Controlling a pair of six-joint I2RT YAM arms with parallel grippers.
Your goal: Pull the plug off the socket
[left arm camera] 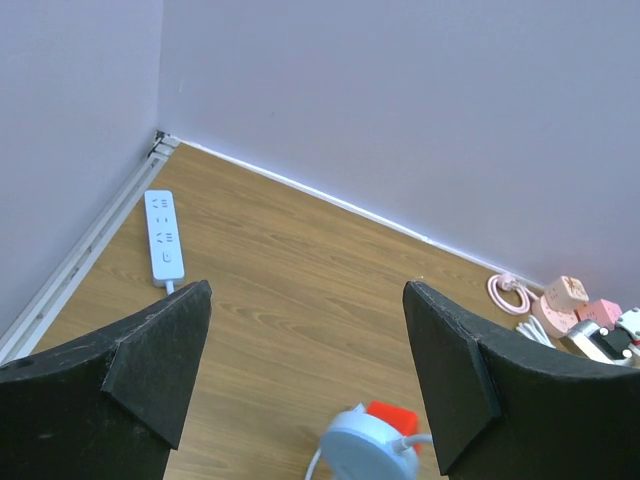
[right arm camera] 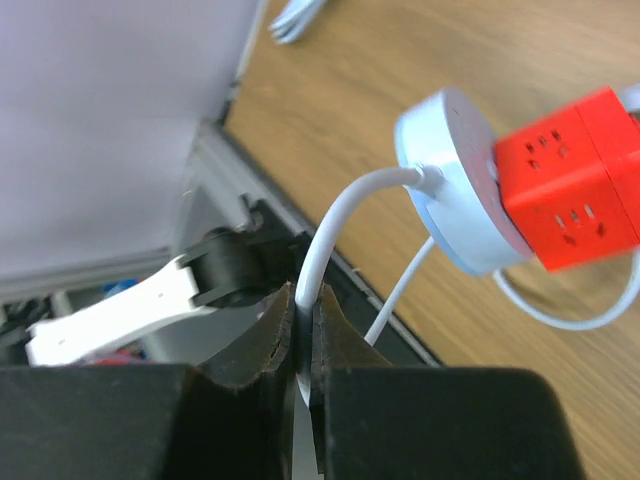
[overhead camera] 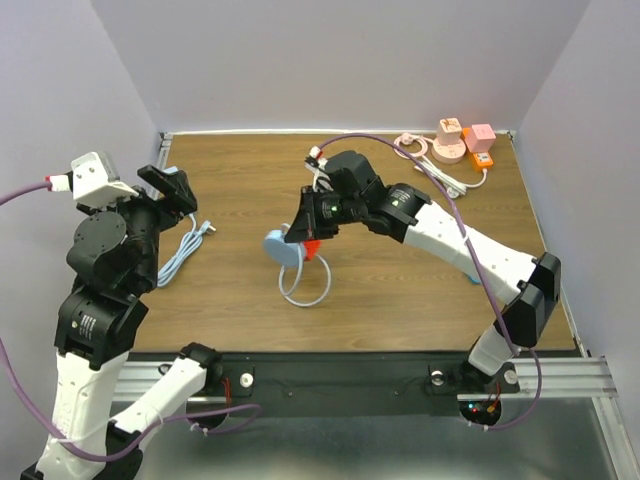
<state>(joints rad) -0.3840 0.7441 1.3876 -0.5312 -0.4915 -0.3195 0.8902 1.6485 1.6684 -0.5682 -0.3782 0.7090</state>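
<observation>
Red cube socket (right arm camera: 570,180) mid-table (overhead camera: 400,300), joined flat to round pale-blue disc (right arm camera: 450,180). Pair's long axis runs left-right in top view, disc on left. White cable (right arm camera: 335,225) leaves disc rim, away from cube.

Right gripper (right arm camera: 300,300) clenched on that cable, just short of disc.

Left gripper (left arm camera: 307,290) spread wide, holding nothing, well left of cube.

White power strip (left arm camera: 163,235) far left by wall. Pink sockets (overhead camera: 450,140) far right of cube.
</observation>
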